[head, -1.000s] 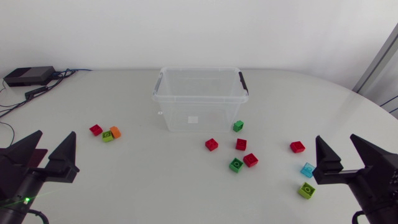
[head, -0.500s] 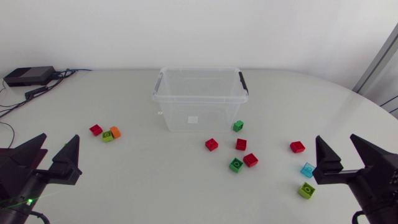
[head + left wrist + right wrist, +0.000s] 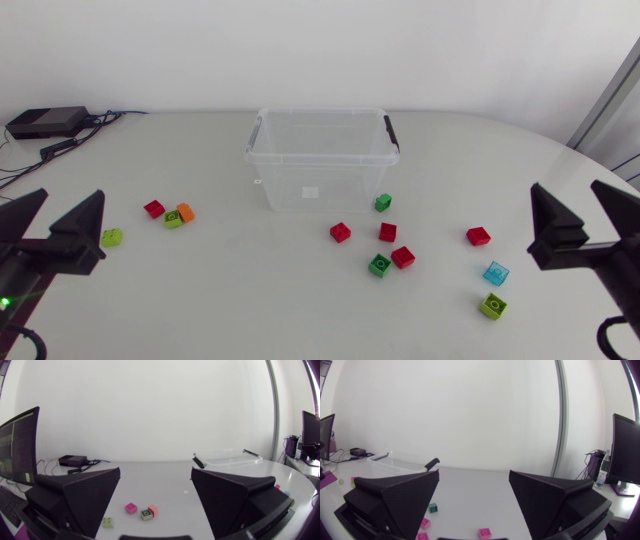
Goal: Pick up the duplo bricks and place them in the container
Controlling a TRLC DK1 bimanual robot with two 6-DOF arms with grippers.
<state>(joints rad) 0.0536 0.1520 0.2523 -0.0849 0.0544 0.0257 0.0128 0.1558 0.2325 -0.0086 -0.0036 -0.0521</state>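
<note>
The bench (image 3: 230, 300) is a pale, matte white surface with a rounded edge at the right of the head view. A clear plastic container with black handle clips (image 3: 312, 192) stands upright and open-topped at upper centre. Every Duplo brick noted lies on the bench outside it. Left of centre lie a red square brick (image 3: 154, 208) and, just beside it, a lime-green brick (image 3: 174, 218) touching an orange brick (image 3: 186, 211). A pale yellow-green brick (image 3: 111, 237) lies apart at lower left, just beside the inner finger of the left jaws. A small dark green brick (image 3: 383, 203) sits near the container's lower right corner. Below the container is a loose cluster: a left-hand red brick (image 3: 340, 232), a middle red brick (image 3: 388, 232), and a green studded brick (image 3: 379, 265) just beside a lower red brick (image 3: 403, 257). Toward the right lie a far-right red brick (image 3: 478, 236), a light blue translucent brick (image 3: 495, 272) and a yellow-green studded brick (image 3: 492, 305), all near the right jaws. A black box with cables (image 3: 45, 122) sits at upper left. The left jaws, at lower left, and the right jaws, at the right edge, both stand spread wide, gripping nothing.
</note>
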